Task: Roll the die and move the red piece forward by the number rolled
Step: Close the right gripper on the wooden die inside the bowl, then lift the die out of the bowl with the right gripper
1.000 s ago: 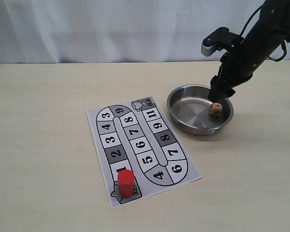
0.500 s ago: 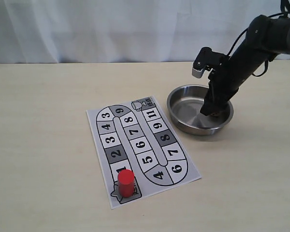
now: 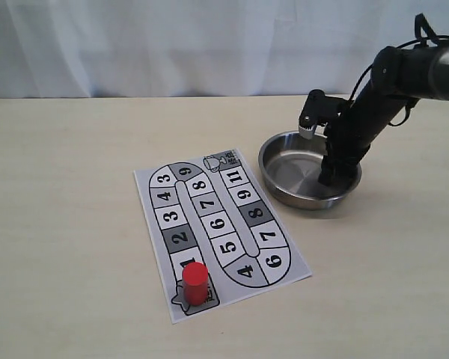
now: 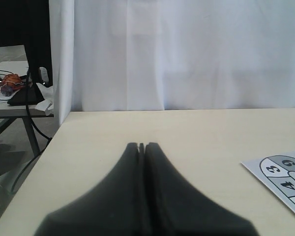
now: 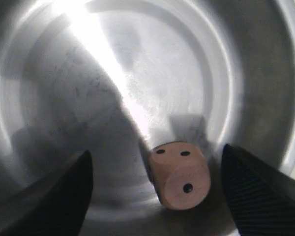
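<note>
On the bench (image 3: 75,149), the bowl (image 3: 307,200) pens the die (image 5: 179,174); our right jaws straddle it wide, left jaws closed.

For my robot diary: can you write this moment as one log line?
right gripper: open around die in bowl | left gripper: shut | red piece: upright on board

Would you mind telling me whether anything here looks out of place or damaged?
Nothing stands out: the die rests inside the steel bowl, the red piece stands upright on the game board, and the board lies flat, merely angled.
</note>
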